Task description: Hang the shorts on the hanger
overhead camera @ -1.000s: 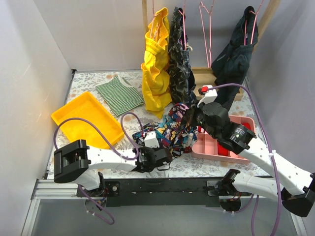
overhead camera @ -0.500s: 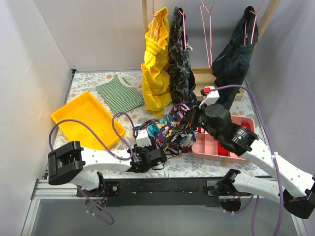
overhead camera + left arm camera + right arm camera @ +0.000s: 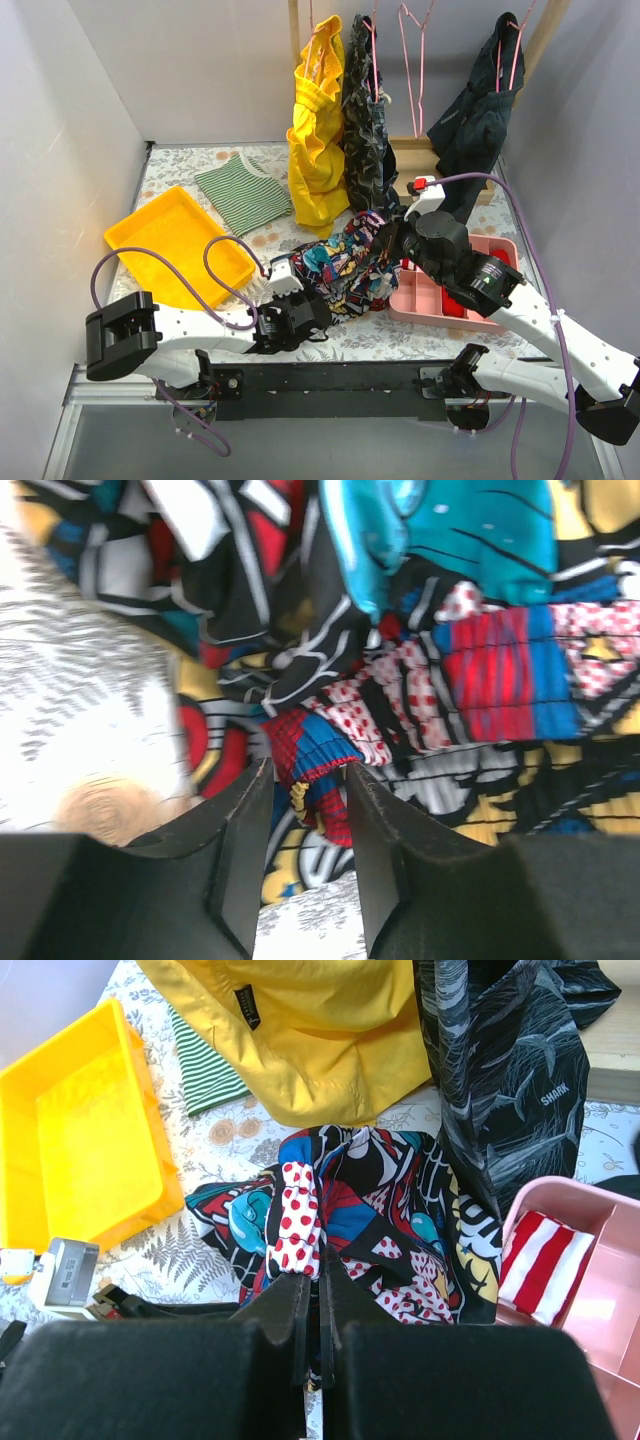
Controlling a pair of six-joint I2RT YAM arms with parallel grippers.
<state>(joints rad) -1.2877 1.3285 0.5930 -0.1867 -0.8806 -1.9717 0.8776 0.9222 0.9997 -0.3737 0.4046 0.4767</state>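
- The shorts [image 3: 345, 265]: soft cloth in a busy comic print of red, navy, white, yellow and teal. Crumpled in a bunched heap at the middle of the table [image 3: 180, 165], towards its near edge.
- Near-left end: a red-and-blue ribbed fold between the left gripper's closing fingers.
- Far-right end: a white, red-dotted fold drawn up and clamped in the right gripper [image 3: 318, 1260].
- The hanger [image 3: 420, 90]: thin pink wire, bare, hung upright at the back, well apart from the shorts.
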